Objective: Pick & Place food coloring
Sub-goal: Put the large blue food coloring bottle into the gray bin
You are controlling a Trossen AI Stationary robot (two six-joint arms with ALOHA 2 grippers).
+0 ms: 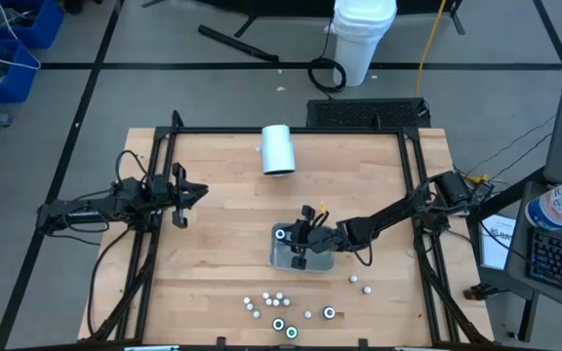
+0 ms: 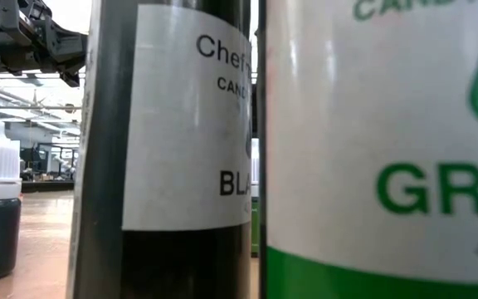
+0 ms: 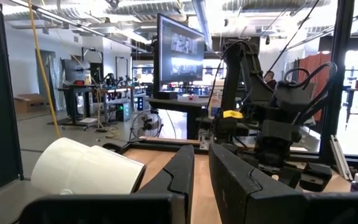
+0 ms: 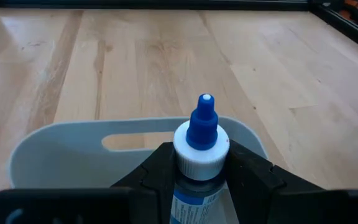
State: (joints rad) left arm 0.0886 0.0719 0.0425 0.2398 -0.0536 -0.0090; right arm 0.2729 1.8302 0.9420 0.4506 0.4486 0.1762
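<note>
The food coloring bottles are thumb-sized. Several stand loose near the table's near edge point(image 1: 279, 310), and two more to the right point(image 1: 359, 283). My right gripper point(image 1: 302, 244) point(image 4: 201, 165) is over the grey tray point(image 4: 42, 155), shut on a white-capped, blue-tipped bottle point(image 4: 202, 134). My left gripper point(image 1: 188, 195) point(image 3: 201, 165) waits above the table's left side, open by a narrow gap and holding nothing. The low view is filled by a black-labelled bottle point(image 2: 173, 149) and a green-labelled one point(image 2: 388, 141). My right gripper pinches the blue-tipped bottle between its two fingers point(image 4: 154, 171), just below the white cap point(image 4: 199, 163). The fingers come slanting from the table's right side and hold the bottle. Its tip points up, over the tray. Its labelled body shows between the fingers.
A large white cylinder point(image 1: 278, 149) point(image 3: 86, 165) lies on its side near the far edge. Black frame rails point(image 1: 291, 130) border the table's left, far and right sides. A white bucket point(image 1: 364, 34) stands on the floor beyond. Bare wood lies between the tray and the cylinder.
</note>
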